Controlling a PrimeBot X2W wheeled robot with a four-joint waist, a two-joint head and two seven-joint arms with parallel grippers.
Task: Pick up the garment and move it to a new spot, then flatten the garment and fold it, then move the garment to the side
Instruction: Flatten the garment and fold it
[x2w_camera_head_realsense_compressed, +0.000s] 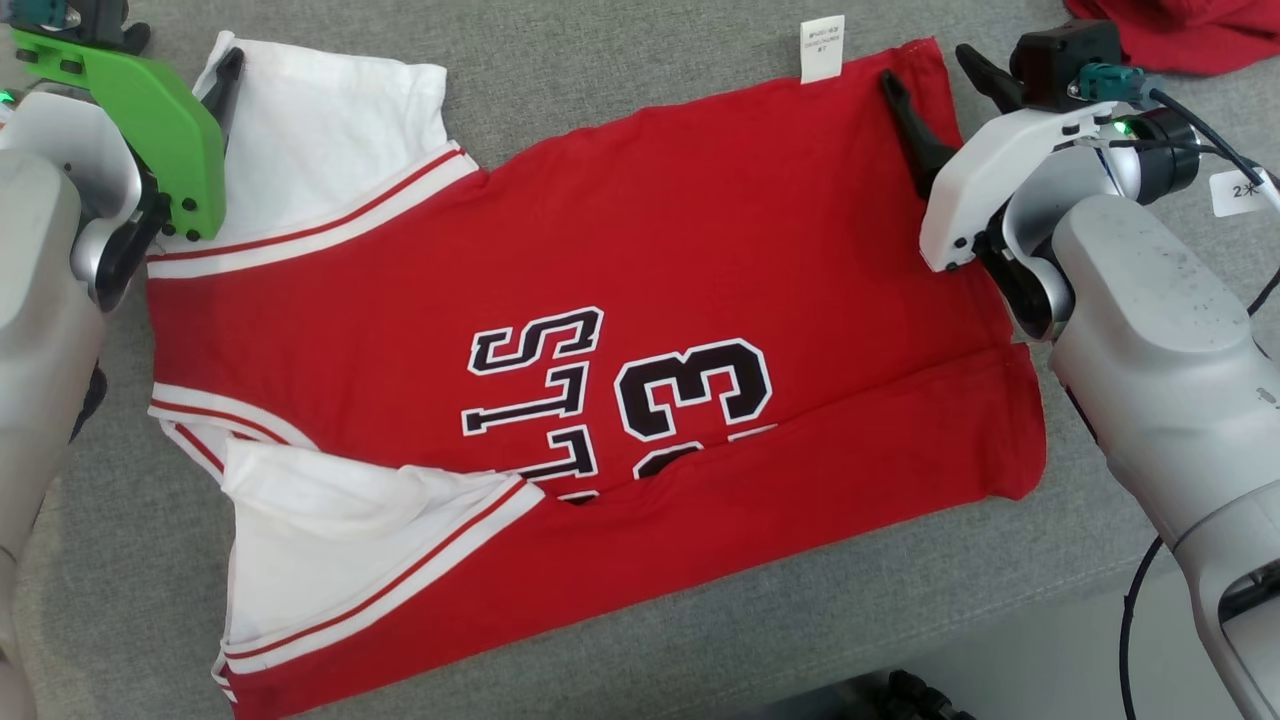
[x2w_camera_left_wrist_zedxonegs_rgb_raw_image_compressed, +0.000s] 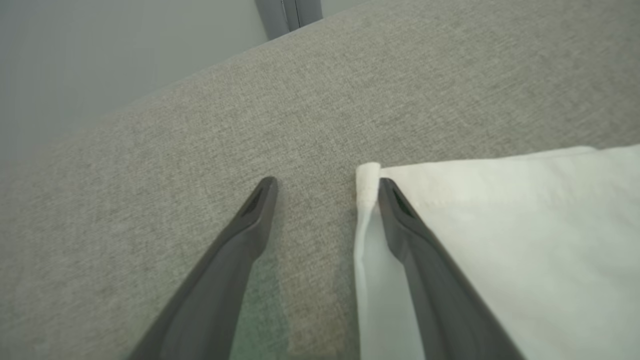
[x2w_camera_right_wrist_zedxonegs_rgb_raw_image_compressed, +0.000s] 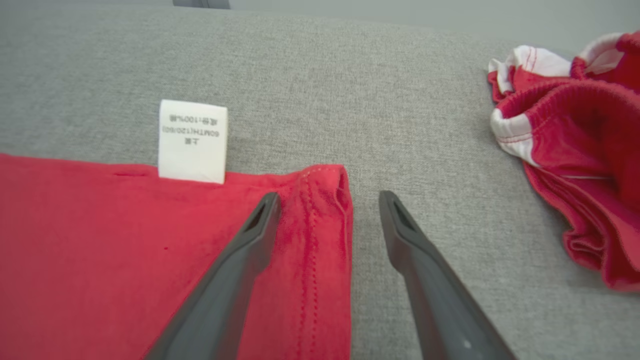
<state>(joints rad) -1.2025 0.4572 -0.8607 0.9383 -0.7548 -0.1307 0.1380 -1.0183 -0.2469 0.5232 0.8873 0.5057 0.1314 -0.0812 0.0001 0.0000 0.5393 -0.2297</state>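
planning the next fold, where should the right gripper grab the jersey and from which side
I'd take the jersey by its far hem corner, just right of the white label. Come in from the open side edge: the corner lies flat with a stitched hem, and the right gripper is open astride that edge, one finger over red cloth, the other over bare grey surface.

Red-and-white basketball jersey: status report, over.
Left gripper open at white sleeve corner; right gripper open at hem corner. Red-and-white basketball jersey lies flat on grey fabric table, near edge folded over. Crumpled red-and-white garment apart, far right.
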